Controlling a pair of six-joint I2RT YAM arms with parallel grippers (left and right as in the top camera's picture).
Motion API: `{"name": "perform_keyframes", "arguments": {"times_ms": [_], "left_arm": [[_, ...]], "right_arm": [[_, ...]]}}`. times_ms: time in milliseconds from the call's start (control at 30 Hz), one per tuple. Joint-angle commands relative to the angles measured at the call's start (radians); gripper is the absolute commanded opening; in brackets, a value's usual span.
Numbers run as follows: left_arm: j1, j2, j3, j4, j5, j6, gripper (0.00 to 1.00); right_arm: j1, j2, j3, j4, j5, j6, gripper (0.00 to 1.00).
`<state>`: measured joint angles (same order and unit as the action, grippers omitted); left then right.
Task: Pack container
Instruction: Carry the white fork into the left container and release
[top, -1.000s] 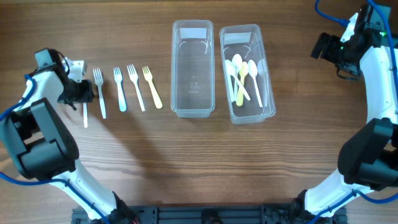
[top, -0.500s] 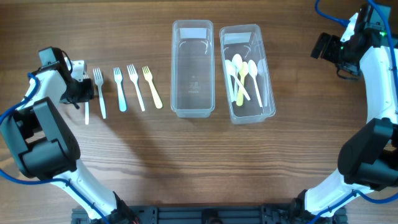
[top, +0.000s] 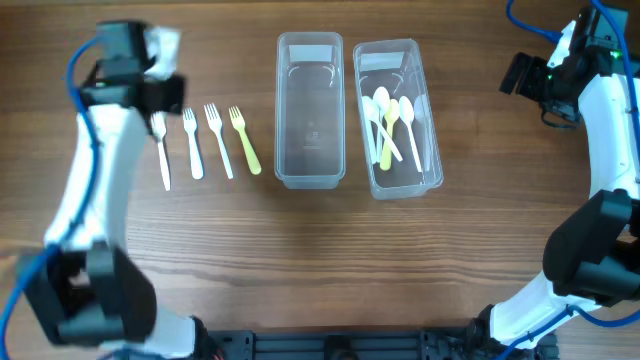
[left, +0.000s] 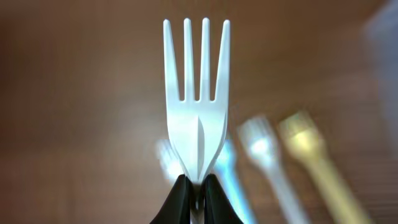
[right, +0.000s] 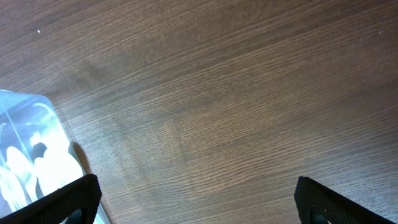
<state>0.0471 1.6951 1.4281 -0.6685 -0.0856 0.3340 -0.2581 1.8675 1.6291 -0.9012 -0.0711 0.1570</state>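
Counter (top: 320, 260): brown wood grain, carrying all that follows.
Left pincer (left: 197, 185): clamped tight on a white fork (left: 197, 112). The dark fingertips meet on its neck, just below the base of the tines. It is raised off the counter above the left end of the fork row, and the arm is blurred in the overhead view.
White fork: upright in the left wrist view, its four tines pointing away from the pincer and clear of the wood. From overhead it cannot be picked out under the arm.
Fork row (top: 205, 145): four forks lying flat side by side, tines toward the far edge. Left to right they are white (top: 163, 160), pale blue-white (top: 193, 150), white (top: 219, 145) and yellow (top: 244, 145). The top of the leftmost is partly covered by the arm.
Empty container (top: 282, 110): clear, rectangular, long side running front to back, just right of the yellow fork.
Second container (top: 437, 130): the same clear shape, just beside the empty one — whether the walls touch cannot be told.
Spoons (top: 390, 125): a loose heap inside the second container, mostly white with one yellow, bowls toward the far end.
Right pincer (right: 198, 196): jaws wide with only bare wood between them, at the far right, well apart from the forks. A corner of the second container shows at the left edge of its wrist view.
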Motion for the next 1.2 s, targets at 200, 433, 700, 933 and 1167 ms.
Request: {"name": "perform_keyframes", "arguments": {"times_ms": [200,433,700,933,1167], "left_arm": [[-0.531,0.025,0.011,0.187,0.034,-0.498,0.04],[-0.599,0.207,0.011,0.16,0.006,-0.731,0.05],[-0.555,0.18,0.033,0.121,-0.002,-0.735,0.57],[-0.422,-0.067,0.079,0.066,-0.003,-0.575,0.55],[-0.129,-0.112,0.075,-0.239,-0.137,-0.668,0.65]], "right_arm": [[0.002,0.016,-0.006,0.004,-0.009,0.003,1.0],[0.002,0.016,-0.006,0.004,-0.009,0.003,1.0],[0.002,0.016,-0.006,0.004,-0.009,0.003,1.0],[0.002,0.016,-0.006,0.004,-0.009,0.003,1.0],[0.002,0.016,-0.006,0.004,-0.009,0.003,1.0]]}}
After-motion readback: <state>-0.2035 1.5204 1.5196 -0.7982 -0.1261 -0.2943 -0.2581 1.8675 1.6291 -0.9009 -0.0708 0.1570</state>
